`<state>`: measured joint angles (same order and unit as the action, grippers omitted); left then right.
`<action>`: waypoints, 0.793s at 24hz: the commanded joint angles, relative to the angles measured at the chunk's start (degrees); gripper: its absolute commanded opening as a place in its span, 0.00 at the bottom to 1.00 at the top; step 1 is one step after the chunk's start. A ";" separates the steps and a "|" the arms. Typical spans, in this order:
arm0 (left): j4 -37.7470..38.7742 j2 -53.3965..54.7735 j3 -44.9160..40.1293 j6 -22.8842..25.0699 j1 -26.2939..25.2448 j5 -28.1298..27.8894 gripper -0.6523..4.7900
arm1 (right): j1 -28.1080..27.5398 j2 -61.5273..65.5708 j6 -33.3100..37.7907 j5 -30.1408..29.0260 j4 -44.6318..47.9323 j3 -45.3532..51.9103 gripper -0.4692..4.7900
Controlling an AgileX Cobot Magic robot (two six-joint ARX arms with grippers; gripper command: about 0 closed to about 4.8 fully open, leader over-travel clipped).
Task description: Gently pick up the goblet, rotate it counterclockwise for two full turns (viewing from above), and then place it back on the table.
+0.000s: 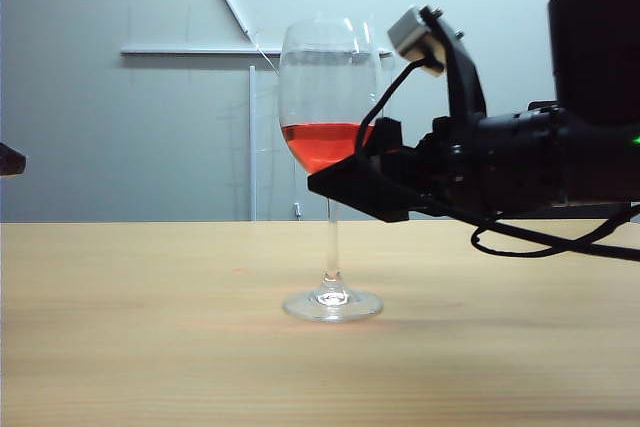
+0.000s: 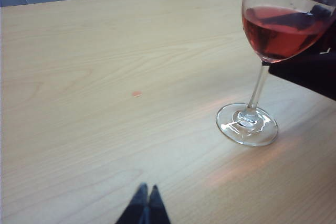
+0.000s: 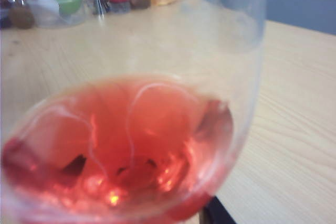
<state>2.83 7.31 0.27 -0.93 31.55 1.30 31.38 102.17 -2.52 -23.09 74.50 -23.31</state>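
**Goblet standing on the table, right gripper at its bowl**

Goblet [image 1: 331, 147] is standing upright on the table [image 1: 150, 327], its round foot sitting flat on the wood-grain top and its thin stem rising straight to the bowl. Red liquid is filling the lower part of the bowl, well below the rim. In the left wrist view the goblet [image 2: 262, 51] is showing its foot resting on the wood, with a reddish glow lying on the table beside it. In the right wrist view the goblet [image 3: 131, 145] is filling most of the picture, very close to the camera, the liquid blurred.

The right gripper [image 1: 350, 182] is reaching in from the right side of the exterior view, level with the lower bowl, at the height of the liquid. Its jaws are standing about half open, and one dark finger is overlapping the bowl's base in that view; whether it is touching the glass I cannot tell. A black cable is looping from the wrist camera down under the arm.

The left gripper [image 2: 143, 205] is sitting well apart from the goblet, low over bare table, its two dark fingertips pressed together.

A small reddish speck [image 2: 136, 94] is lying on the wood between the left gripper and the far edge.
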 commanded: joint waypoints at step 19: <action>-0.31 0.07 0.24 0.07 0.00 0.02 0.11 | 0.09 0.68 0.13 -0.44 -2.23 -2.29 0.54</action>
<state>2.81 7.31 0.27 -0.91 31.55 1.30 31.38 102.61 -2.52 -23.20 71.57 -25.30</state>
